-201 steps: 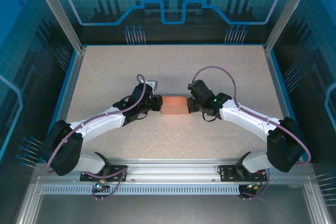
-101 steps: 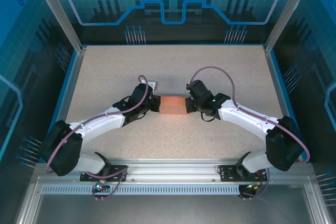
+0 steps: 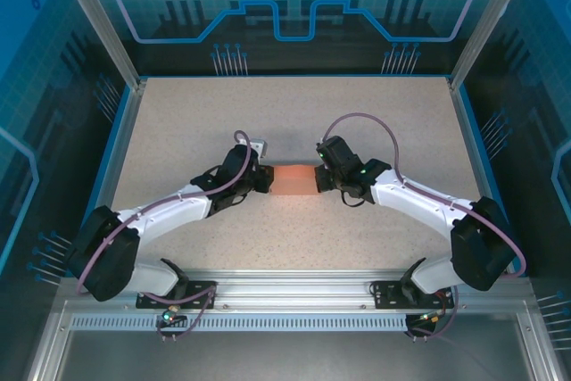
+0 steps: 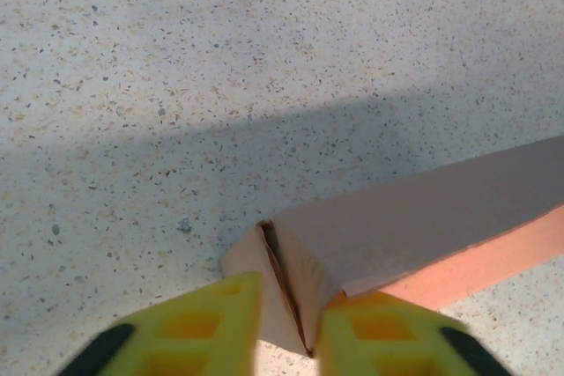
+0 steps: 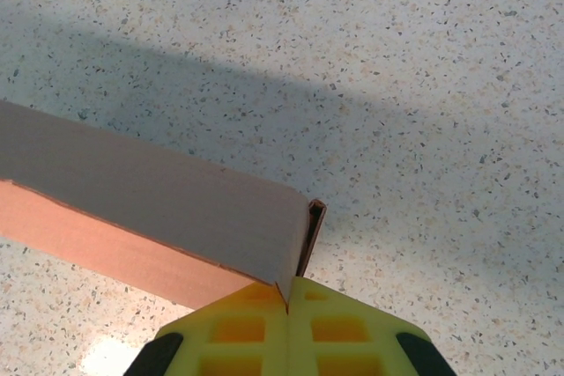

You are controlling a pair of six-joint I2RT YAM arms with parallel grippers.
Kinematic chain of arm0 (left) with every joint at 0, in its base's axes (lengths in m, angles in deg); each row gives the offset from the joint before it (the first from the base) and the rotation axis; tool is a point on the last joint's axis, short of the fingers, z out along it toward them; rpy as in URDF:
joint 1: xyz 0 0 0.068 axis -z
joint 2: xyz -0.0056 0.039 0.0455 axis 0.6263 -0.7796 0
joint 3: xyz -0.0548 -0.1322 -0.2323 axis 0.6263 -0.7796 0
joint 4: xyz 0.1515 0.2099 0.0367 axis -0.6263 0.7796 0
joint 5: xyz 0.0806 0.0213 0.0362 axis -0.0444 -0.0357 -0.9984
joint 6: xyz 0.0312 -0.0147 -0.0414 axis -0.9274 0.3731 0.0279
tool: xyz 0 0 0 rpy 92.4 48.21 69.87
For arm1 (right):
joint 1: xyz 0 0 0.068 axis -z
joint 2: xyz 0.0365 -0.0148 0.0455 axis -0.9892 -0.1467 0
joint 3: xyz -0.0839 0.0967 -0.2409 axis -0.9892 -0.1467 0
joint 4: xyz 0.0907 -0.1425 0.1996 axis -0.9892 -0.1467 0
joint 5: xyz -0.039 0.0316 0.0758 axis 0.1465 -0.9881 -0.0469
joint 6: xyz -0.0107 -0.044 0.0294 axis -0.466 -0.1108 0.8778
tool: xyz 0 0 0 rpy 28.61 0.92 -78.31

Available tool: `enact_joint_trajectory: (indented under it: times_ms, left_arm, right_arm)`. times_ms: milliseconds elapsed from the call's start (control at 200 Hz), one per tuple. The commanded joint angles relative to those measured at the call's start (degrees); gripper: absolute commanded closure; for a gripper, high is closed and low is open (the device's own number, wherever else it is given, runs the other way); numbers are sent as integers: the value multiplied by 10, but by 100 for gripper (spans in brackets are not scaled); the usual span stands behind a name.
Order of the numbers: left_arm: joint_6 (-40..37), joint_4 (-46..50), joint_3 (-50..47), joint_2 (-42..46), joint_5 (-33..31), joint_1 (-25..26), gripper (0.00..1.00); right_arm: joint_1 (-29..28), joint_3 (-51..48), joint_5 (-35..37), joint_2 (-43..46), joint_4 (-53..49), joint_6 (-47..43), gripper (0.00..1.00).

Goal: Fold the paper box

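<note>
Speckled tabletop (image 3: 178, 122) between blue walls (image 3: 294, 6); paper box (image 3: 293, 178) was held up above the tabletop's middle.
The left gripper (image 4: 291, 323) had its jaws slightly apart, straddling the box's end flap. The right gripper (image 5: 288, 298) had its jaws pressed together, pinching the opposite end's edge. Both arms (image 3: 169, 205) reached inward from the near edge, elbows out.

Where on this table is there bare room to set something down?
Free: the far half of the table, between the paper box and the back edge; also the near strip between the box and the near edge. Crowded: mid-table, where the left gripper and right gripper sit at the box's ends.
</note>
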Motion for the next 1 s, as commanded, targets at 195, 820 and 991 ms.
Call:
enact_joint_trajectory:
  times_ms: [195,820,991]
  left_arm:
    - [-1,22,14,60,45,-13,48]
    - [48,-17,16,-7,114,-48,44]
    - [65,-36,-12,-10,123,-48,48]
  right_arm:
    - [-9,-12,7,-2,-21,-10,99]
    - [-12,-12,14,2,-19,-9,99]
    - [-12,-11,16,-1,-18,-9,97]
